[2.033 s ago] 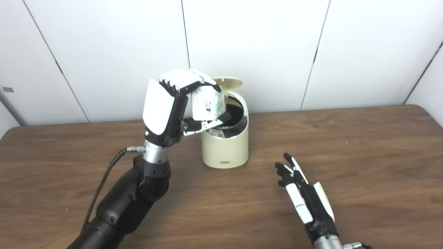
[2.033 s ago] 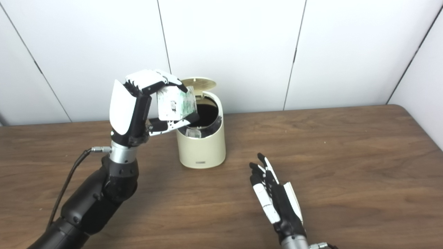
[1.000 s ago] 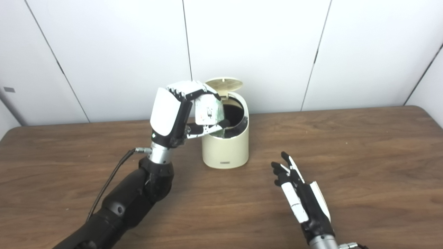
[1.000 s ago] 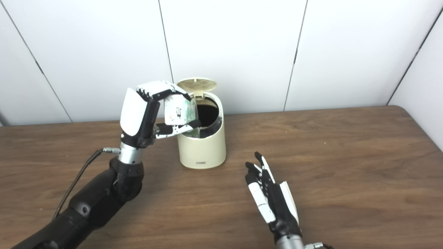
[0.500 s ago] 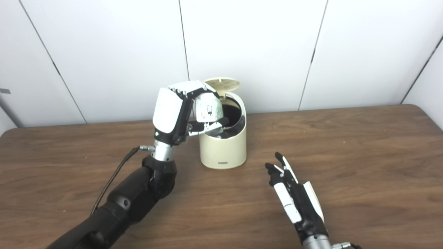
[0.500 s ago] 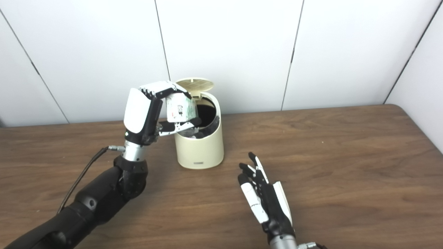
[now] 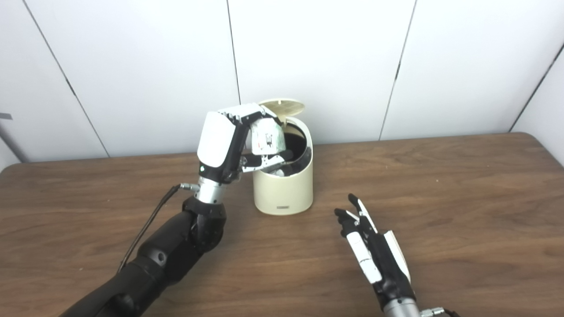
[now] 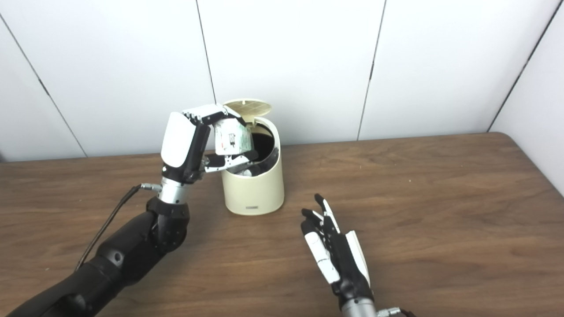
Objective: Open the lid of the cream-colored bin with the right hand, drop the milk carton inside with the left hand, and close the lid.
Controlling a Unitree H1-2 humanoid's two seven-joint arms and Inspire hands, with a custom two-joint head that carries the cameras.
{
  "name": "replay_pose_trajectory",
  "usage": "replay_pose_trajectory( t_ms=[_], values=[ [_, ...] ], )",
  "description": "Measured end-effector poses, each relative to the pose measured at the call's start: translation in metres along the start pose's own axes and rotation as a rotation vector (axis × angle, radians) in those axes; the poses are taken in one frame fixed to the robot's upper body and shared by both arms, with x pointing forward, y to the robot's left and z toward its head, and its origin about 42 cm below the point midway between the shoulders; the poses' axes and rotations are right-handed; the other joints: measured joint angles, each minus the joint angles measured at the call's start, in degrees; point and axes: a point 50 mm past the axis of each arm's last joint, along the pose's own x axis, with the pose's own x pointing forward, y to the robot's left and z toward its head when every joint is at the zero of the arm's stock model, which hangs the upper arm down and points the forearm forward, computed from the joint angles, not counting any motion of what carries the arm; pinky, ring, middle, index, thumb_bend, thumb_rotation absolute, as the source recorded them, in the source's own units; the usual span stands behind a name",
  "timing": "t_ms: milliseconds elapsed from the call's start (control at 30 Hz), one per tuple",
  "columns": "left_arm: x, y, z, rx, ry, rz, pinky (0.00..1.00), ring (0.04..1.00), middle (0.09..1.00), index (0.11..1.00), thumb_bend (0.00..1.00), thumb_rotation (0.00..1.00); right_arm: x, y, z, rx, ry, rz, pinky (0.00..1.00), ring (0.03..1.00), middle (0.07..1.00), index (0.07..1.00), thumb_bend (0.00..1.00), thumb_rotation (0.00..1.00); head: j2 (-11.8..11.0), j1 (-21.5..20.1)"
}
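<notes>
Carton (image 7: 267, 138) sat pinched in the left hand (image 7: 229, 141) over the open bin (image 7: 284, 187); right hand (image 7: 372, 255) lay spread nearby.

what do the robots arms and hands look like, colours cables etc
Both arms are matte black with a silver metal wrist collar. The left robot hand has a white back plate, white finger segments and black joints, a small green light near the wrist, and a black cable plugged in there. The right robot hand is likewise black with white panels.

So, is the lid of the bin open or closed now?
Open. The lid stands raised behind the cream bin, whose dark mouth shows.
</notes>
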Motion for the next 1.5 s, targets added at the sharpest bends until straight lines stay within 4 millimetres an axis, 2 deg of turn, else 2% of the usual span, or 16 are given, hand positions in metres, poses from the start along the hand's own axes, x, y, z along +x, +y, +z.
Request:
replay_pose_trajectory(
  t_ms=[33,67,133,333,567,700,733,767,800,867,1100,1233,1367,1500],
  values=[
    [0.001,0.001,-0.001,-0.01,0.015,-0.026,0.43,0.484,0.594,0.596,0.89,0.0,0.0,0.0,0.0,0.0,0.0,0.0,0.81,0.854,0.842,0.979,0.52,1.0,-0.09,0.0],
    [0.002,0.003,-0.001,-0.018,0.024,-0.047,0.45,0.499,0.615,0.617,0.96,0.01,0.0,0.0,0.0,0.0,-0.001,0.0,0.81,0.852,0.838,0.978,0.51,1.0,-0.09,0.0],
    [0.0,0.004,-0.001,-0.028,0.038,-0.083,0.47,0.525,0.635,0.637,0.99,0.03,0.0,0.0,0.0,0.0,0.0,0.0,0.81,0.849,0.834,0.978,0.51,1.0,0.0,0.0],
    [0.002,0.006,0.0,-0.033,0.056,-0.12,0.52,0.583,0.667,0.666,1.0,0.08,0.0,0.0,0.001,-0.003,0.0,0.001,0.81,0.843,0.825,0.979,0.51,1.0,0.09,0.26],
    [0.002,0.009,0.001,-0.036,0.058,-0.12,0.49,0.551,0.688,0.71,1.0,0.07,0.0,0.0,0.001,-0.005,0.0,0.001,0.81,0.837,0.814,0.978,0.5,1.0,0.18,0.61],
    [0.004,0.01,0.003,-0.039,0.054,-0.113,0.47,0.529,0.647,0.652,1.0,0.04,0.0,-0.002,0.0,-0.009,0.0,0.003,0.8,0.834,0.811,0.976,0.51,1.0,0.18,0.79],
    [0.003,0.01,0.003,-0.037,0.053,-0.109,0.45,0.508,0.615,0.614,0.98,0.02,0.0,-0.002,0.0,-0.011,0.0,0.003,0.8,0.836,0.812,0.976,0.51,1.0,0.26,0.97],
    [0.003,0.01,0.003,-0.037,0.052,-0.101,0.43,0.488,0.586,0.553,0.76,0.03,0.0,-0.002,0.0,-0.013,0.0,0.003,0.8,0.838,0.813,0.976,0.52,1.0,0.26,0.97],
    [0.002,0.011,0.004,-0.037,0.048,-0.082,0.41,0.442,0.552,0.523,0.61,0.01,0.0,-0.003,0.0,-0.015,0.0,0.003,0.8,0.839,0.813,0.977,0.52,1.0,0.26,1.05],
    [0.0,0.012,0.009,-0.041,0.032,-0.033,0.4,0.442,0.514,0.494,0.51,0.0,0.0,-0.004,-0.001,-0.018,0.001,0.002,0.8,0.839,0.817,0.977,0.52,1.0,0.35,1.23],
    [0.0,0.02,0.023,-0.06,-0.037,0.121,0.4,0.461,0.492,0.472,0.48,0.0,0.0,-0.009,-0.003,-0.019,0.004,-0.003,0.8,0.846,0.828,0.978,0.52,1.0,0.35,1.76],
    [-0.003,0.027,0.024,-0.057,-0.051,0.172,0.38,0.455,0.509,0.465,0.48,0.0,0.002,-0.015,-0.004,-0.002,0.005,-0.02,0.77,0.85,0.861,0.966,0.48,0.98,0.44,1.93],
    [-0.002,0.043,0.035,-0.12,-0.032,0.299,0.39,0.456,0.52,0.471,0.48,0.0,0.016,-0.025,0.002,0.014,-0.03,-0.049,0.78,0.873,0.891,0.95,0.54,0.97,0.26,2.02],
    [-0.014,0.053,0.051,-0.243,0.111,0.328,0.36,0.444,0.518,0.48,0.48,0.0,0.034,-0.039,0.009,-0.068,-0.117,-0.047,0.78,0.884,0.904,0.915,0.55,0.98,0.26,2.28]
  ],
)
